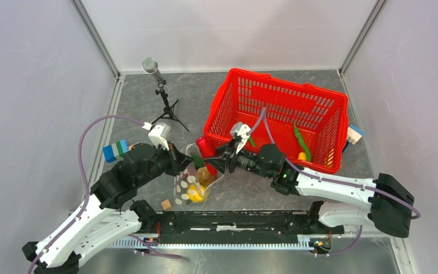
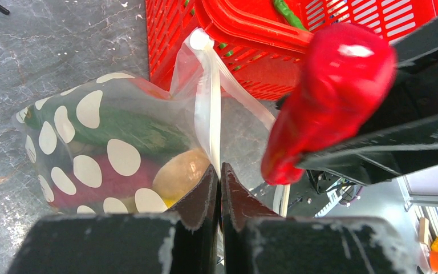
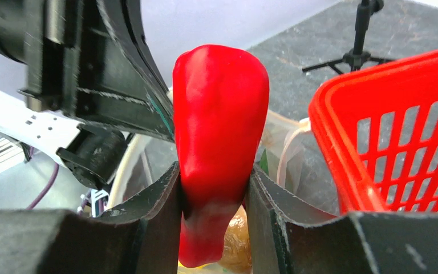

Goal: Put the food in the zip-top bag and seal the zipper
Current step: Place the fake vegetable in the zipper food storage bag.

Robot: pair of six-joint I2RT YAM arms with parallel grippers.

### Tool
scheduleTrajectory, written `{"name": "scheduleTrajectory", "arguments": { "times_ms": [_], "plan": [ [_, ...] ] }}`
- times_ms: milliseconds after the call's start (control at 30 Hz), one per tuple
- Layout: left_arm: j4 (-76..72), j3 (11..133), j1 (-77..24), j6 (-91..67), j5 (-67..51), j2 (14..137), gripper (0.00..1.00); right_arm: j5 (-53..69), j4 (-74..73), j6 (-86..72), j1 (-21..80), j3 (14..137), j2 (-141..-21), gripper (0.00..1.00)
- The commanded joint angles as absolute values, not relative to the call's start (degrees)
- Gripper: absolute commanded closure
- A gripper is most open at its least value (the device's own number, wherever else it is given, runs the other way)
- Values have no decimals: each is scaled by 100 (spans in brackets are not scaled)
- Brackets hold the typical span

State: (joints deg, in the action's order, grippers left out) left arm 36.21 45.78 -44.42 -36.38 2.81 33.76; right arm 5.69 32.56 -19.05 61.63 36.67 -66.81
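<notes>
The zip-top bag (image 1: 189, 184) (image 2: 91, 148), clear with white dots, is held up between the arms with its mouth facing the basket. My left gripper (image 2: 220, 171) (image 1: 178, 162) is shut on the white zipper (image 2: 208, 108) at the bag's edge. Inside the bag I see a brown lump (image 2: 179, 174) (image 3: 236, 240), a green pod (image 2: 131, 128), a magenta aubergine (image 2: 100, 182) and a yellow piece (image 1: 195, 194). My right gripper (image 3: 214, 171) (image 1: 219, 161) is shut on the red chilli (image 3: 219, 125) (image 2: 331, 91) (image 1: 210, 169), tip down at the bag's mouth.
The red mesh basket (image 1: 319, 114) stands right behind the bag, holding a green pod (image 1: 300, 137) and a yellow piece (image 1: 302, 155). A microphone on a tripod (image 1: 162, 94) stands at the back left. A blue-green block (image 1: 116, 150) and a wooden cube (image 1: 166, 204) lie near the left arm.
</notes>
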Motion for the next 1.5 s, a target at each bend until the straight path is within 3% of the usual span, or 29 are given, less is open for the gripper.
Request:
{"name": "scheduleTrajectory", "arguments": {
  "times_ms": [0,300,433,500,633,800,900,967,1167,1467],
  "plan": [
    [3410,4698,-4438,-3536,373,3236,91,134,3424,-1863,6395,3795,-7032,73],
    [3462,4703,-4438,-3589,583,3229,91,320,2558,-1750,6544,4084,-7234,60],
    [3465,4724,-4434,-3582,598,3227,91,320,1734,-1560,6577,4540,-7373,43],
    [3499,4743,-4438,-3570,644,3196,91,341,1616,-1524,6600,4582,-7318,29],
    [3580,4759,-4438,-3565,756,3110,90,218,1604,-1623,6593,4547,-6982,22],
    [3647,4764,-4438,-3547,831,3062,90,-175,1499,-1504,6592,4566,-6384,39],
    [3647,4751,-4438,-3564,809,3061,90,-881,1044,-1432,6592,4671,-6167,64],
    [3652,4753,-4438,-3554,826,3062,90,-1009,578,-1471,6593,4822,-6185,72],
    [3792,4799,-4438,-3471,898,3009,90,-481,-236,-1478,6594,4442,-5936,75],
    [3788,4931,-4438,-2870,463,3122,91,-2439,-1148,-1329,6243,4388,-6182,80]
  ]
}}
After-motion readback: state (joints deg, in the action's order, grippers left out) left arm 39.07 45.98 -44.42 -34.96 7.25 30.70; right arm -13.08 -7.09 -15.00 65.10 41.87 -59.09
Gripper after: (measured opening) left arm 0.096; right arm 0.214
